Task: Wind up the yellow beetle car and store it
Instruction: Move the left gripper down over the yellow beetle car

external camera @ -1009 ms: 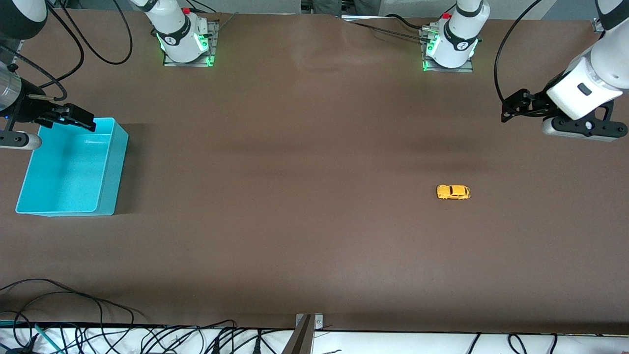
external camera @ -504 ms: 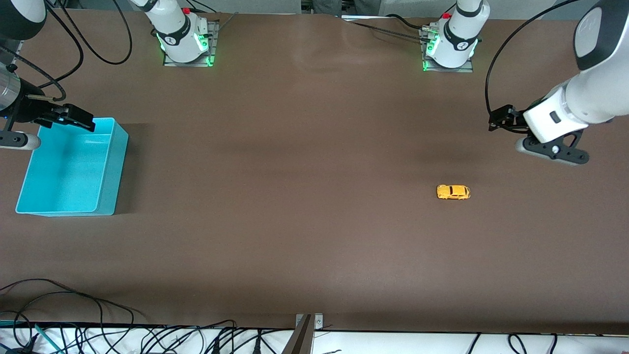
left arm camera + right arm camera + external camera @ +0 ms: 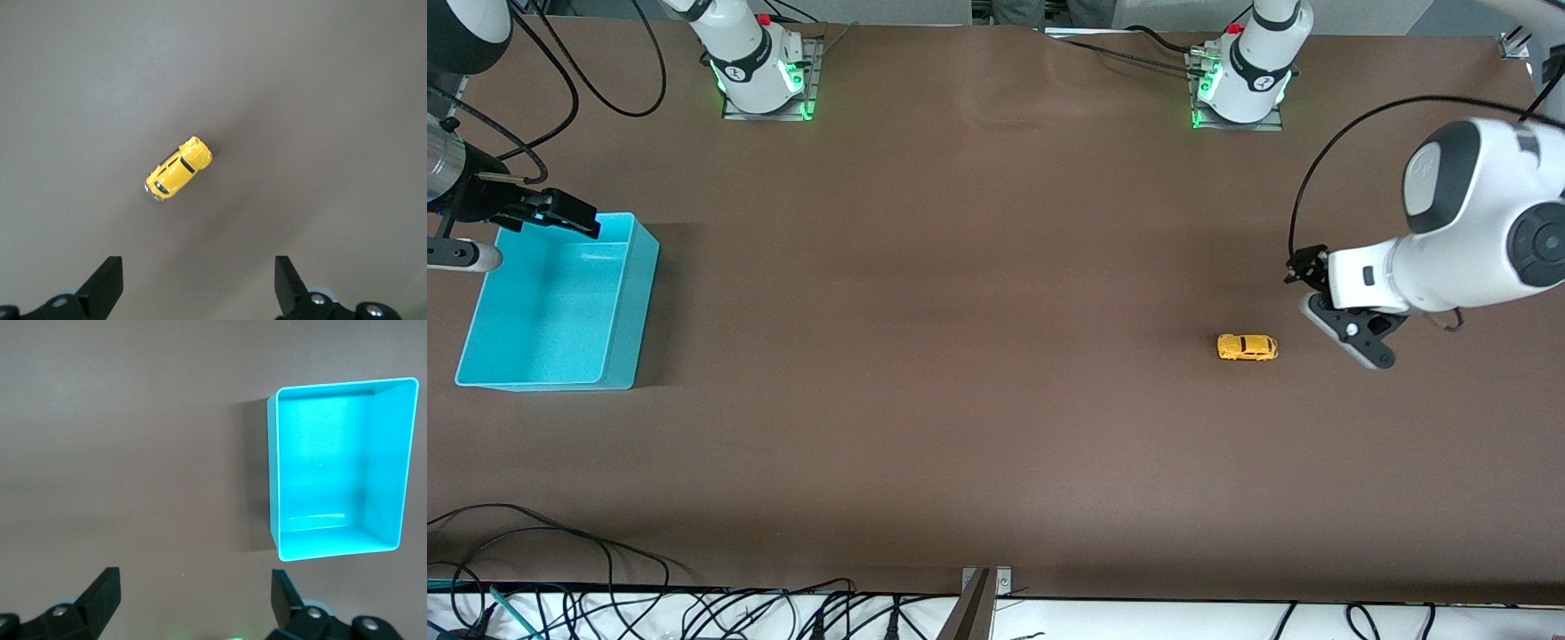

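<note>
1. The yellow beetle car is set on its wheels on the brown desk, toward the left arm's end, well apart from the turquoise bin.
2. Its long axis is laid along the length of the desk; which end is the nose cannot be told from the front view.
3. The car is seen as a small rounded yellow body with dark windows; a dark band across the body and pale lamps at one end are shown in the left wrist view.
4. No readable writing is found on the car or the bin.
5. The left gripper is held wide open over bare desk just beside the car, nothing being gripped.
6. The right gripper is held wide open and empty over the bin's rim at the right arm's end, where that arm waits.
</note>
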Robot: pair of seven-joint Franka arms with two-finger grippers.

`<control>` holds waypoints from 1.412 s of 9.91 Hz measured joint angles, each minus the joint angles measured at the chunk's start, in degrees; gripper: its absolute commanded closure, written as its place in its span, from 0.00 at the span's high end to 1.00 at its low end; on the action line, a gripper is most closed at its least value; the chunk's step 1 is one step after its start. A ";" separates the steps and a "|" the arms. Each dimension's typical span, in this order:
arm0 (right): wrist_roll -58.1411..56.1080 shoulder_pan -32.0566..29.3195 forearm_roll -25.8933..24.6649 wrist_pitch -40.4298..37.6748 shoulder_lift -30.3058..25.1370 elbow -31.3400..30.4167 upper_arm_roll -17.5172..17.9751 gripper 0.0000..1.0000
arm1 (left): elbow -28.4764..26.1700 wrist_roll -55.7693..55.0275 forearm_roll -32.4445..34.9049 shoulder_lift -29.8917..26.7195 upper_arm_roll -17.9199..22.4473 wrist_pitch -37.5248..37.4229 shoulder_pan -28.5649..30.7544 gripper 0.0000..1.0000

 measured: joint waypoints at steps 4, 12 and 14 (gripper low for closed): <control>-0.01 0.00 0.00 -0.05 0.00 -0.03 0.00 1.00 | -12.54 22.65 0.02 4.20 0.08 24.13 0.11 1.00; -0.01 -0.03 0.00 -0.04 0.00 -0.02 -0.01 1.00 | -21.55 39.92 2.89 9.10 0.25 41.50 0.67 1.00; -0.01 -0.04 0.00 -0.05 0.00 -0.02 -0.01 1.00 | -23.13 40.13 3.01 9.10 0.25 43.25 0.67 0.95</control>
